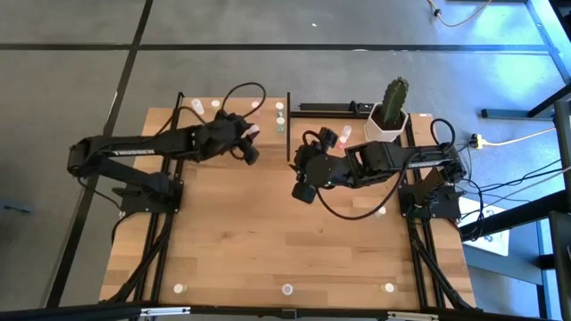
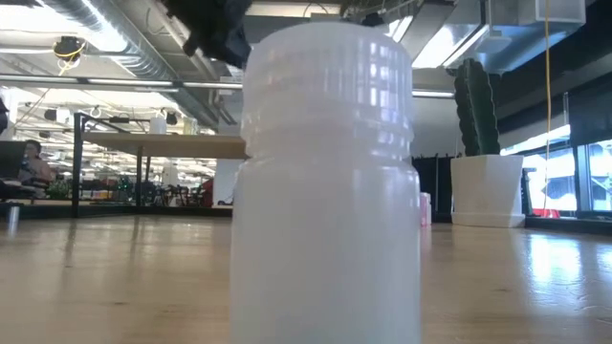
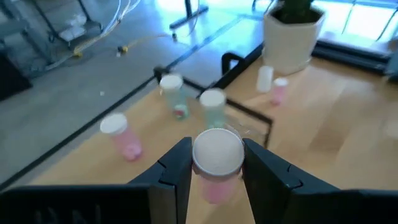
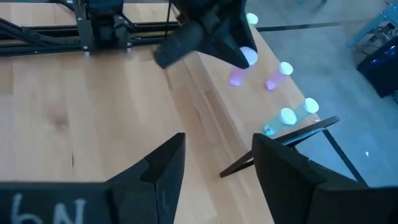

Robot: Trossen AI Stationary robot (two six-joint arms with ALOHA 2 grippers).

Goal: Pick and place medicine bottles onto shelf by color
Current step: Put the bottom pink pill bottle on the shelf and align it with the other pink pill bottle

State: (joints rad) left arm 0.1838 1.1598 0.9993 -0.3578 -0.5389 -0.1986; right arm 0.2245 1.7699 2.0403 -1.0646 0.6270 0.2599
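L pincer [image 3: 216, 163] over shelf [image 3: 93, 155], clamped on pink bottle [image 3: 217, 155]; R pincer [image 4: 214, 165] open, empty.

Two arms [image 1: 134, 152], one shelf [image 1: 201, 120], one cactus pot [image 1: 389, 120], three front bottles [image 1: 287, 289]

Grey floor [image 1: 71, 80] all round wooden desk [image 1: 268, 250]; ceiling ducts [image 2: 105, 38] above it; bright windows [image 2: 574, 172] behind potted cactus [image 2: 483, 143].
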